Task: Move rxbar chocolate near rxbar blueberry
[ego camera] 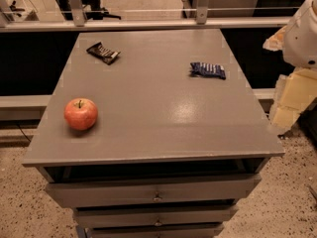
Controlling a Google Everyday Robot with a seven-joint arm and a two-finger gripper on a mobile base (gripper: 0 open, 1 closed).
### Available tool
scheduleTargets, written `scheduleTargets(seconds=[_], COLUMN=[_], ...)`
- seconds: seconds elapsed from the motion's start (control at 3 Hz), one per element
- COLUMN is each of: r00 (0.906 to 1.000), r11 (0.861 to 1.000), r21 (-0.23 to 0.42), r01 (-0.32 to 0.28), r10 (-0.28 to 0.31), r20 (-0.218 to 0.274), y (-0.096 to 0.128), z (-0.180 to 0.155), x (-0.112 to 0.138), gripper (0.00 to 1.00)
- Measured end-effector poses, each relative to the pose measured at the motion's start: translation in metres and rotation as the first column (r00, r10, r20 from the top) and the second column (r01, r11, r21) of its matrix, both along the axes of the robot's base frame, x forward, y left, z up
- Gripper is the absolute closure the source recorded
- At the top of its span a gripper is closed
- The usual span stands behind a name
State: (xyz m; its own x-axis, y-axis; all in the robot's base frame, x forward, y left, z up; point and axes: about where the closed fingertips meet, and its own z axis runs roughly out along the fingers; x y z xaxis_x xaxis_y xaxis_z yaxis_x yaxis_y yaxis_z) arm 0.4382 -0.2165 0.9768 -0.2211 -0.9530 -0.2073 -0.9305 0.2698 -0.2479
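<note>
The jaws are wide apart; the gripper (303,36) is seen at the far right edge, off the cabinet top (158,108). The rxbar chocolate (103,52) is laid at the far left, the rxbar blueberry (208,70) well apart at the right, an apple (80,114) near left.

Both the rxbar chocolate (103,52) and rxbar blueberry (208,70) look glossy; tabletop (158,108) smooth, semi-matt.
</note>
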Motion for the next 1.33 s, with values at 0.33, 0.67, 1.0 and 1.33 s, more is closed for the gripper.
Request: scheduleTargets(seconds=[0.33,0.67,1.0,1.33], r00=[1.0000,0.9996,0.9976,0.9948], r11=[1.000,0.996,0.965,0.907], r21=[0.000,0.091,0.257,0.415], r01=[0.000,-0.021,-0.049,-0.071], r10=[0.000,0.019,0.035,0.034], r20=[0.000,0.022,0.060,0.096], y=[0.000,0.027,0.079,0.135], z=[0.000,-0.001,-0.004,-0.009], x=[0.000,0.020,0.062,0.110], gripper=[0.00,0.00,0.00,0.00])
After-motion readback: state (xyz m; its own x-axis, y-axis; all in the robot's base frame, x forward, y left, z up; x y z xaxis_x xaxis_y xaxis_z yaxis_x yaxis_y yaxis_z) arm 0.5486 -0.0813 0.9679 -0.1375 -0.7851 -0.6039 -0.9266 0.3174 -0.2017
